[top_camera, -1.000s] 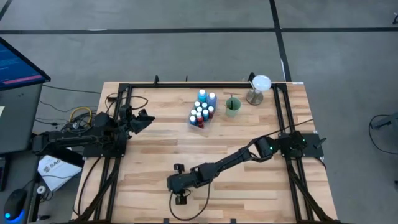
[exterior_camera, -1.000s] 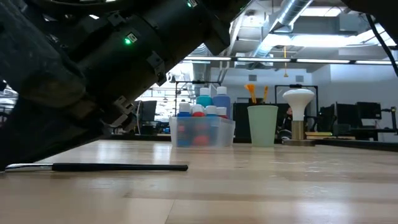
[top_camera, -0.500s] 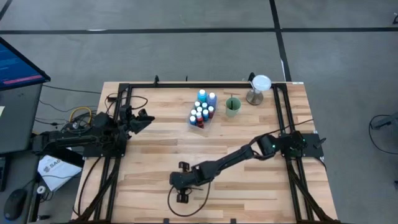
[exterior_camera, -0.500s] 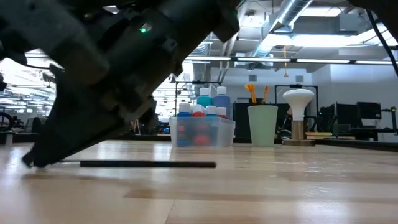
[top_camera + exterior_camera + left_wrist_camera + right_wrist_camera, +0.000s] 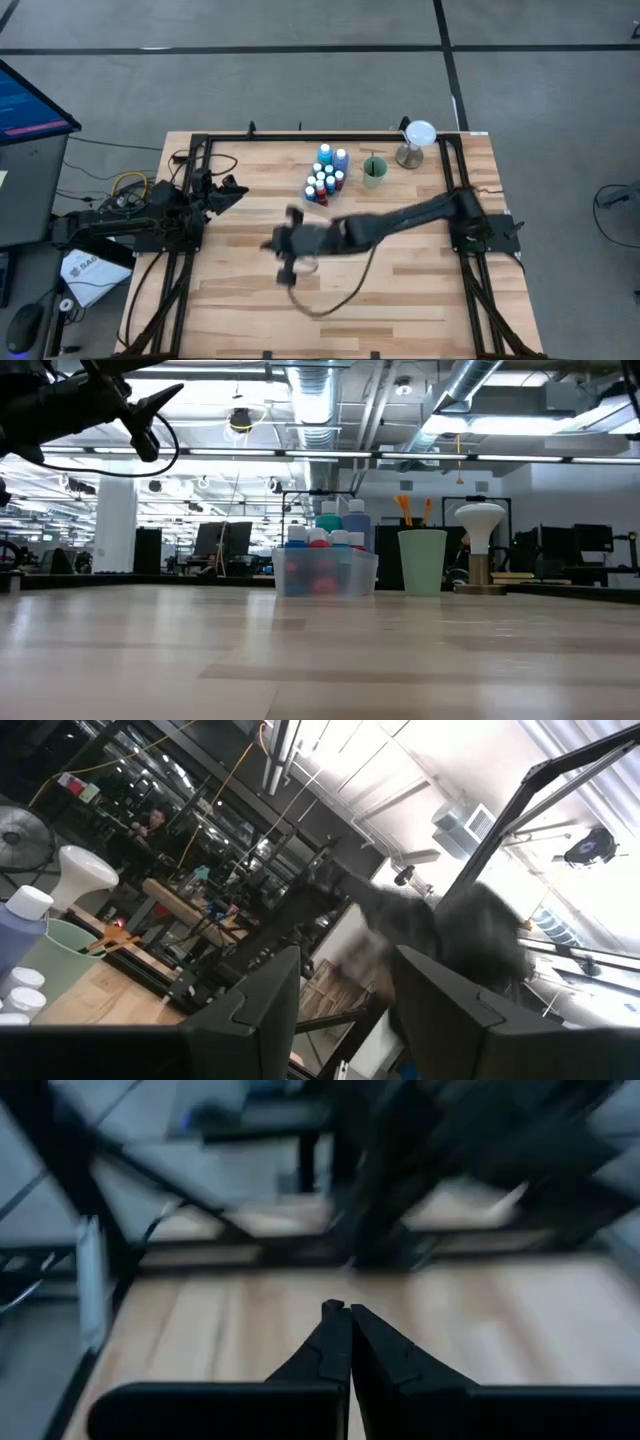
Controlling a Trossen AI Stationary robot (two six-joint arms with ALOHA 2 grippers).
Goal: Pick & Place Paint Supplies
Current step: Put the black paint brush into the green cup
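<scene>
My right gripper (image 5: 278,246) (image 5: 347,1316) hangs high over the table's middle, left of centre, with its fingers shut. In the low view my left gripper shows at the upper left, well above the wood. Several white-capped paint bottles stand in a clear tray (image 5: 325,180) (image 5: 325,572) at the far middle. Beside the tray stands a pale green cup (image 5: 374,171) (image 5: 422,562) holding orange-tipped brushes. My left gripper (image 5: 236,189) (image 5: 345,1010) waits open at the table's left edge, nothing between its fingers. My right gripper is shut on the paintbrush, but the place of contact is outside the low view, and the wrist view shows only the closed fingertips (image 5: 335,1330). The brush is lifted clear of the table.
A white mushroom-shaped lamp (image 5: 417,140) (image 5: 480,545) stands at the far right corner. Black frame rails (image 5: 196,230) run along the table's left and right sides. A cable loop (image 5: 335,300) hangs under my right arm. Bare wood lies toward the near edge.
My right gripper was down at the left end of the paintbrush near the table's front edge. It has risen fast and swung toward the far edge. The brush lay flat on the wood. It slid a little to the right and is now lifted clear.
</scene>
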